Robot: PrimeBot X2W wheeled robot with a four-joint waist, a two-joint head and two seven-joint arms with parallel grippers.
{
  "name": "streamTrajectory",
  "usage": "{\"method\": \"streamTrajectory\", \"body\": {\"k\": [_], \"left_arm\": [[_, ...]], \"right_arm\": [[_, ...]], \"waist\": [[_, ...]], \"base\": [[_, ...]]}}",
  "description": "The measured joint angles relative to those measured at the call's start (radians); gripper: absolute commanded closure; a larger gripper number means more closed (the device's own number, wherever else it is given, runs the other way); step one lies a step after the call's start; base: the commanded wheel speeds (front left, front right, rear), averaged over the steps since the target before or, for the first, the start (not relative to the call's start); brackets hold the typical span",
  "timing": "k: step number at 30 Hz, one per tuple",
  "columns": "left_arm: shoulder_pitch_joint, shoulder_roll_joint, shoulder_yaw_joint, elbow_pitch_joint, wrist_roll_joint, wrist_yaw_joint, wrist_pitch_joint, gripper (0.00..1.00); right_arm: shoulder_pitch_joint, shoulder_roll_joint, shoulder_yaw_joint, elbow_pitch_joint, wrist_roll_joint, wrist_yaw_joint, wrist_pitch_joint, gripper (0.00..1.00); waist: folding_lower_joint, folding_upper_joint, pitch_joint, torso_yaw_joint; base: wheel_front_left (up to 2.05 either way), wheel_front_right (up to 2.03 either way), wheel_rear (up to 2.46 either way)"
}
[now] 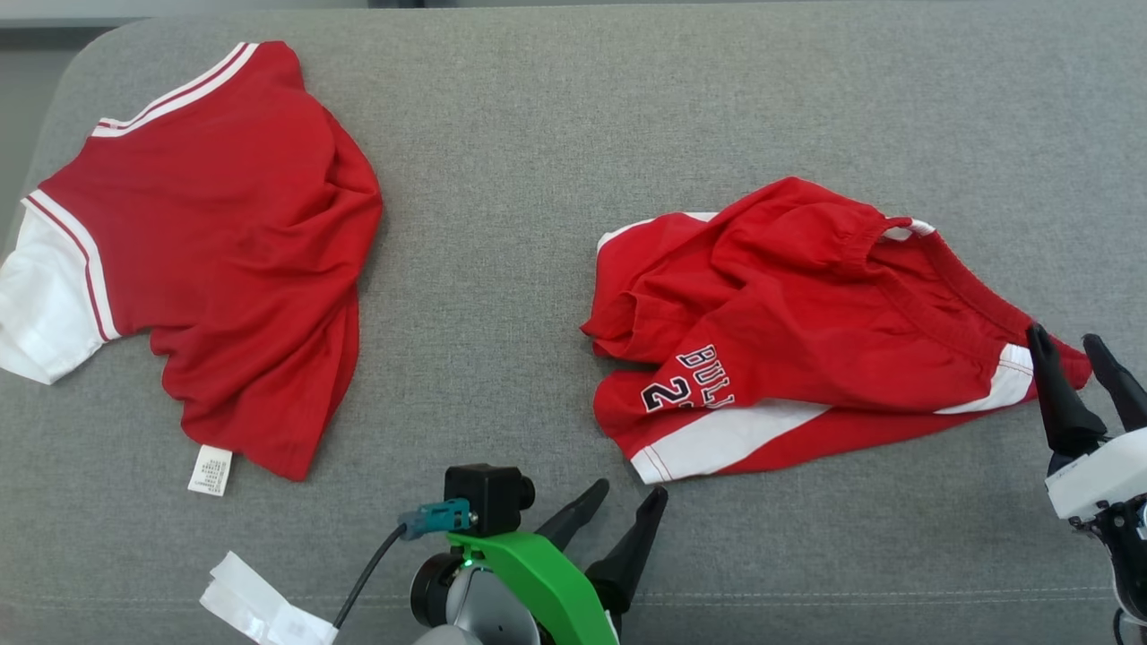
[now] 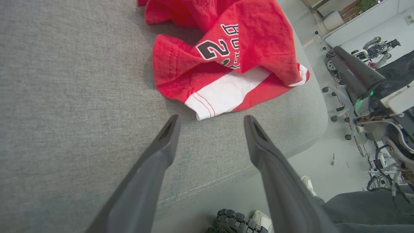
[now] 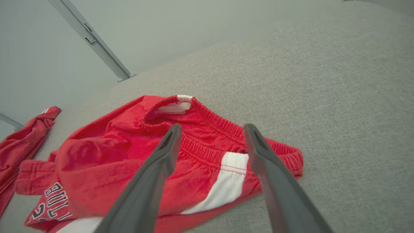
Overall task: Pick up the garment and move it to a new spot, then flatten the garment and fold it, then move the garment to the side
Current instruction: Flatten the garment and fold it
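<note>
So the crumpled red jersey shorts with white side panels and black lettering (image 1: 806, 331) are lying in a heap on the right half of the grey upholstered cushion (image 1: 538, 161). They're well apart from a red-and-white tee (image 1: 224, 251) over on the left.

Neither claw is holding anything. The right gripper (image 1: 1065, 339) has its fingers spread wide and hangs right over the elastic waistband (image 3: 210, 121) end. The left gripper (image 1: 630, 493) is open too, parked just short of the white hem corner (image 2: 207, 106) nearest the robot.

Looks to me like flattening is the job now. If I were driving, I'd pinch a single layer at the waistband with the right and take that hem corner with the left. Then I'd draw the two apart gently, staying low to the cushion. The fabric is doubled over itself in the middle, so grabbing several layers would probably just drag the whole bunch around.
</note>
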Motion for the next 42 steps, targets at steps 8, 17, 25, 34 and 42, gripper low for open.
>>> {"method": "streamTrajectory", "body": {"k": [8, 17, 25, 34, 42], "left_arm": [[-0.003, -0.004, -0.004, -0.012, 0.000, 0.000, 0.000, 0.00], [-0.008, -0.009, -0.006, -0.010, 0.000, -0.010, 0.007, 0.00], [-0.026, -0.011, -0.003, -0.011, 0.000, -0.010, 0.006, 0.00], [-0.031, -0.013, 0.003, -0.004, 0.000, -0.010, -0.003, 0.00], [-0.031, -0.014, 0.017, 0.002, -0.006, -0.010, -0.012, 0.00]], "right_arm": [[0.005, -0.102, 0.053, 0.040, -0.122, 0.029, 0.018, 0.00], [-0.022, -0.163, 0.091, 0.097, -0.140, 0.063, 0.065, 0.00], [-0.060, -0.189, 0.088, 0.140, -0.140, 0.071, 0.089, 0.00], [-0.074, -0.160, 0.124, 0.191, -0.095, 0.088, 0.119, 0.00], [-0.074, -0.168, 0.120, 0.216, -0.067, 0.097, 0.127, 0.00]], "waist": [[0.0000, 0.0000, 0.021, 0.009], [0.0000, 0.0000, 0.043, 0.031], [0.0000, 0.0000, 0.059, 0.049], [0.0000, 0.0000, 0.072, 0.066], [0.0000, 0.0000, 0.070, 0.064]], "base": [[0.00, 0.00, 0.00], [0.00, 0.00, 0.00], [0.00, 0.00, 0.00], [0.00, 0.00, 0.00], [0.00, 0.00, 0.00]]}}
